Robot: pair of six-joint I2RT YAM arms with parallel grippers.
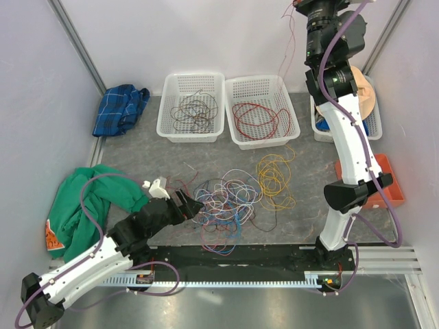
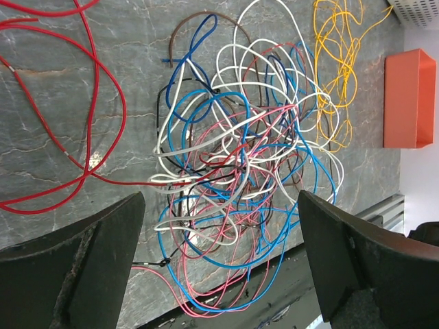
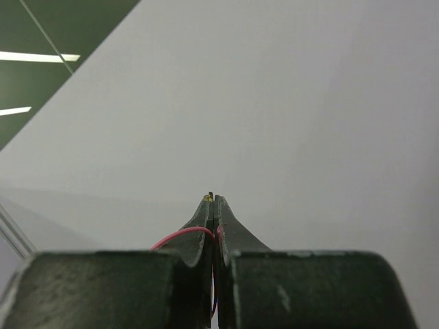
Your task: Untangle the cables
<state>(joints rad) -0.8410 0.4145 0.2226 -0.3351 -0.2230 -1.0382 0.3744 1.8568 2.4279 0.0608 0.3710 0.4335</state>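
Note:
A tangle of thin blue, white, pink and dark cables [image 1: 226, 202] lies on the grey table, with a looser bunch of yellow cables [image 1: 276, 175] to its right. My left gripper [image 1: 191, 204] is open, low at the tangle's left edge. In the left wrist view the tangle [image 2: 240, 171] lies between and beyond the spread fingers [image 2: 103, 253], with a red cable [image 2: 96, 103] at left and the yellow cables [image 2: 336, 75] at top right. My right gripper [image 1: 296, 5] is raised high and shut on a thin red cable [image 3: 180, 236] that hangs down [image 1: 287, 48].
At the back stand a white basket [image 1: 168, 103] with brown cables, one [image 1: 236, 89] with red cables, and a third [image 1: 374, 127] behind the right arm. An orange box [image 1: 384, 181] sits at right. Blue plaid cloth [image 1: 120, 108] and green cloth [image 1: 89, 202] lie at left.

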